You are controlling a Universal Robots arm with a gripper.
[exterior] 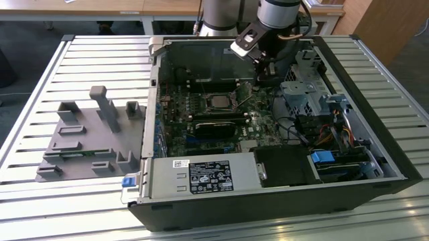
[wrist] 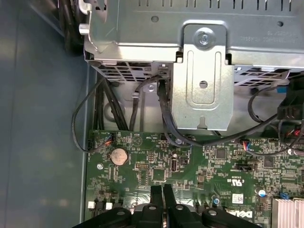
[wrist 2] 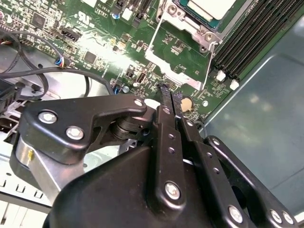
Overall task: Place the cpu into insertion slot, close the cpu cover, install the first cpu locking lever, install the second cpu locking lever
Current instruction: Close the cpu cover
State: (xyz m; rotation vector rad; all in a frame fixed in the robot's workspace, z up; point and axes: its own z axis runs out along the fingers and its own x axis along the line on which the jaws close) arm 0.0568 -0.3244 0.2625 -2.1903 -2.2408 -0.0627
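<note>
- The gripper is nearly closed. In both wrist views its two black fingers stand close together with a narrow gap between them.
- The arm reaches down from the far side into the open computer case. Its wrist points straight down, and the fingertips sit low near the case's back wall.
- The tips are over the green motherboard, close to a round coin battery. I cannot tell whether they touch the board.
- Off to one side, apart from the gripper, the cpu lies in the insertion slot, pale face up.
- The cpu cover stands swung up off the slot, with the board showing through its window.
- In the second wrist view the picture's edge cuts off the cpu, and the gripper's own body hides much of the board.
- In the exterior view the fingertips are lost against the dark interior.
</note>
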